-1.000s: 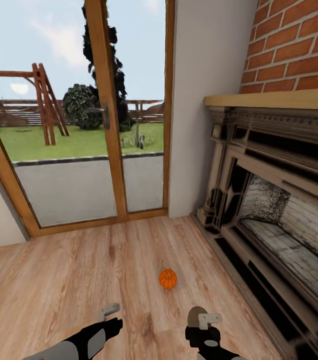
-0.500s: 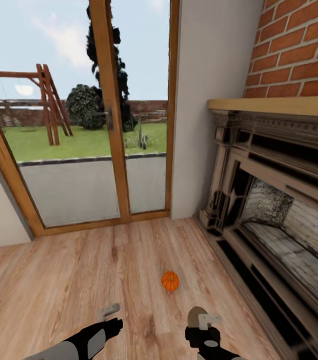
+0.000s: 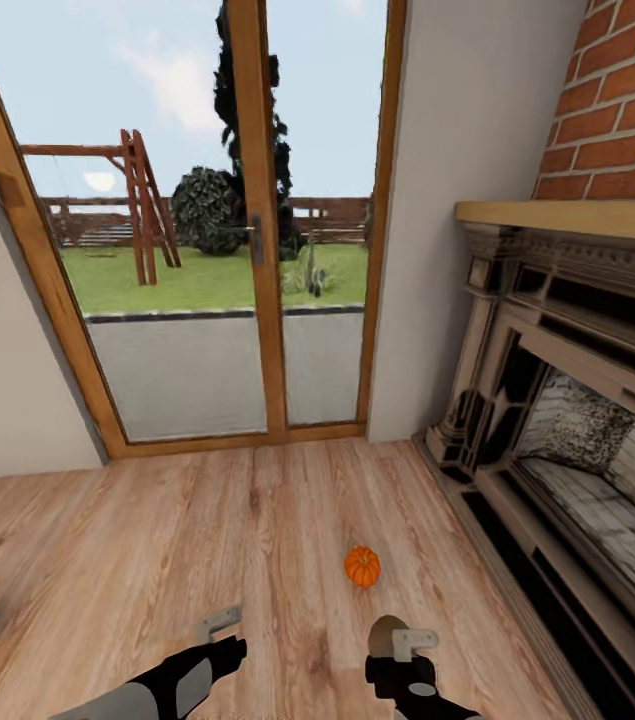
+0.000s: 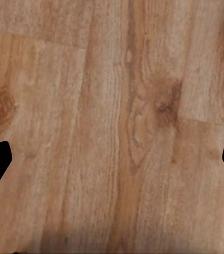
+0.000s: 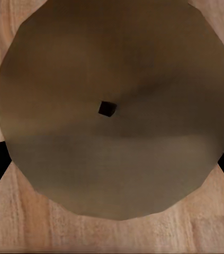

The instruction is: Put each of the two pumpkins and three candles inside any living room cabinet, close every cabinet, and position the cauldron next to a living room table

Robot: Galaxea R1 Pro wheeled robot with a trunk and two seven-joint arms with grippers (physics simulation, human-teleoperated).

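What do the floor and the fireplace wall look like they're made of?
The floor looks like light wood planks with a matte finish: grain, knots and board seams show. The wall above the fireplace looks like red brick with pale mortar lines. Both are rendered textures, so this is by look only.

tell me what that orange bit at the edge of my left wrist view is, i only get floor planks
Observer: It is a pumpkin, sitting on the wood floor ahead of the grippers, slightly to the right.
Operator: anything close to it
Observer: The fireplace runs along the right side; the pumpkin sits apart from its base.
Operator: is the right gripper free
Observer: No, the right gripper is shut on a candle, with its wick facing the right wrist camera.
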